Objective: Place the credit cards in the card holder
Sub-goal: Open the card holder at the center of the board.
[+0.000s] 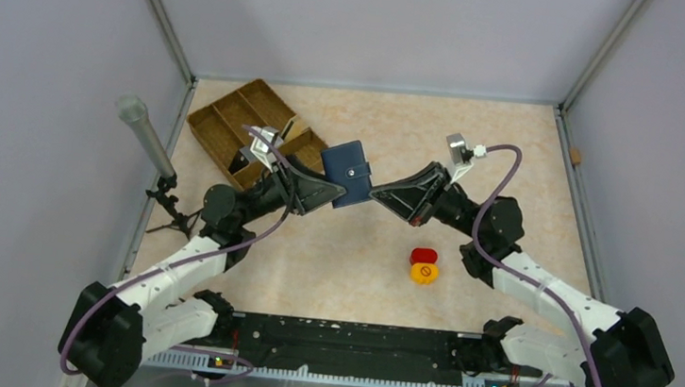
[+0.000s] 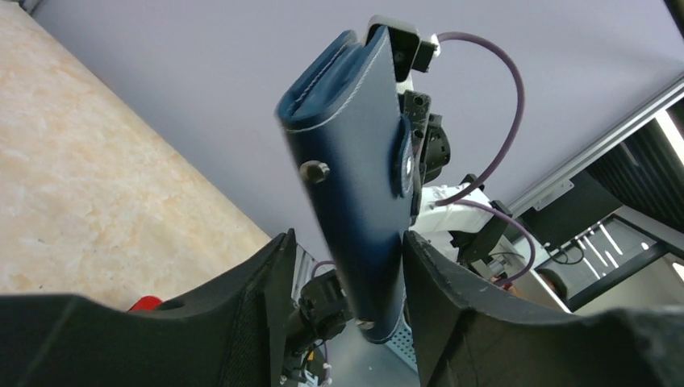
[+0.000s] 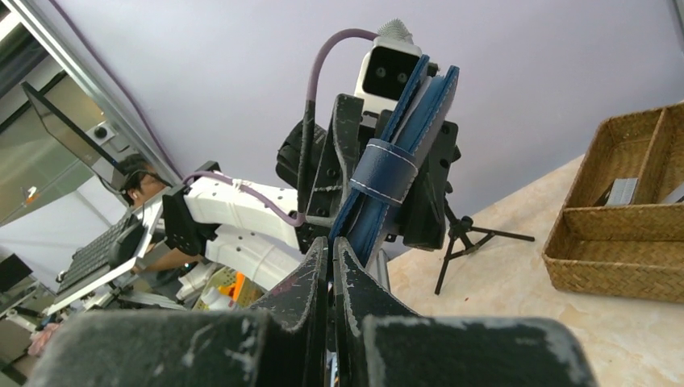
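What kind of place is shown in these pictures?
Probably a robotics lab test cell: pale lavender panels on a metal frame wall in the table, and beyond it a person sits at a keyboard and monitor.

No words, brand names or numbers can be read anywhere; the only sign-like mark is a small red ring on the yellow round piece [image 1: 423,273], lying at six o'clock of the red piece [image 1: 424,255].
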`<action>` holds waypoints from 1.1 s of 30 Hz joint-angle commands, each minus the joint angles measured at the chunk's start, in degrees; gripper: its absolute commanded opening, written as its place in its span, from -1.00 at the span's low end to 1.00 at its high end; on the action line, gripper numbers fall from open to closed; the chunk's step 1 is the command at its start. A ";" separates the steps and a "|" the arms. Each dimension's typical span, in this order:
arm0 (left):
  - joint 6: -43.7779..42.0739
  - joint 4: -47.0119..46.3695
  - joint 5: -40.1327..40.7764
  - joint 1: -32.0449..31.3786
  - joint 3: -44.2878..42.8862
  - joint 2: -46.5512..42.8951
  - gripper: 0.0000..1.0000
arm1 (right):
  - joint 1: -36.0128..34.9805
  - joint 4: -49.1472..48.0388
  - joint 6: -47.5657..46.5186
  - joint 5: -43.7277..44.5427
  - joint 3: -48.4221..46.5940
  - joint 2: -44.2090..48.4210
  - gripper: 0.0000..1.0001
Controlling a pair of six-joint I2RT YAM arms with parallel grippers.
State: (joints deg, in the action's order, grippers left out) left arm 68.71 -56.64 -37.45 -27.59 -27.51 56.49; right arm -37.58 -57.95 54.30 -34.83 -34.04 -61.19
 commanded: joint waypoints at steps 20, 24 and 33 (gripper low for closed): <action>-35.31 65.34 -8.12 5.23 -26.96 2.89 -1.00 | 1.76 48.56 -28.74 14.56 -11.57 10.20 0.76; -45.17 74.58 -12.19 6.88 -31.41 8.79 -1.00 | 1.73 56.47 -34.54 7.91 -17.61 8.68 0.76; -52.58 79.26 -21.79 6.23 -30.10 16.41 -1.00 | -0.23 64.04 -38.12 -12.08 -27.14 -2.44 0.42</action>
State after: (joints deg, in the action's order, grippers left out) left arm 21.32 20.29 -52.07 -20.78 -57.93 72.82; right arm -36.84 1.61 19.38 -37.01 -58.04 -59.46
